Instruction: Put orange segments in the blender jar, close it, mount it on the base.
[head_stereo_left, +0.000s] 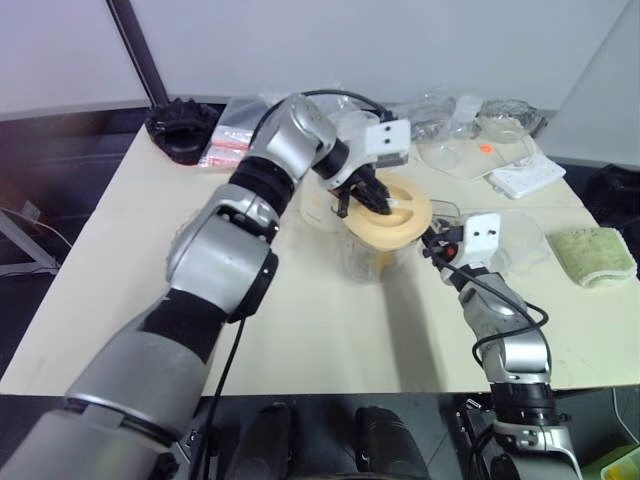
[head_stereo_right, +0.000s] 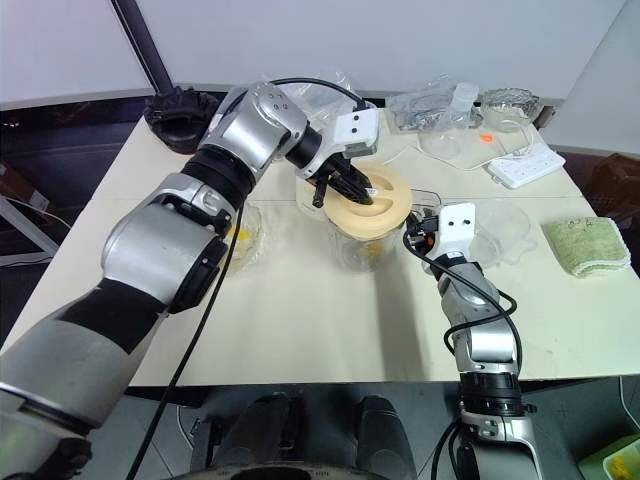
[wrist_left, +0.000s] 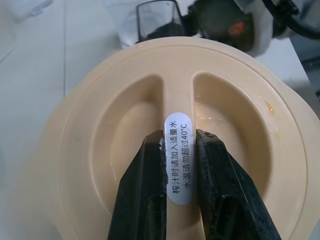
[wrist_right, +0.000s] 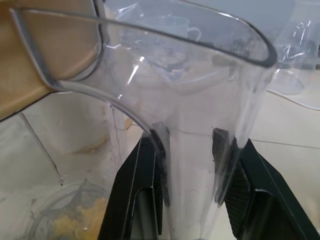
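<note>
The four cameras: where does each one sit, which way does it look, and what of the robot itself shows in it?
Left eye view: on the head, looking forward and down at the table; both arms show.
Right eye view: beside it, same scene.
Left wrist view: on the left wrist, looking along the left gripper, which pinches the ridge of the lid.
Right wrist view: on the right wrist, looking along the right gripper, closed on the handle of the blender jar.
Shared: the lid and jar appear in every view.
</note>
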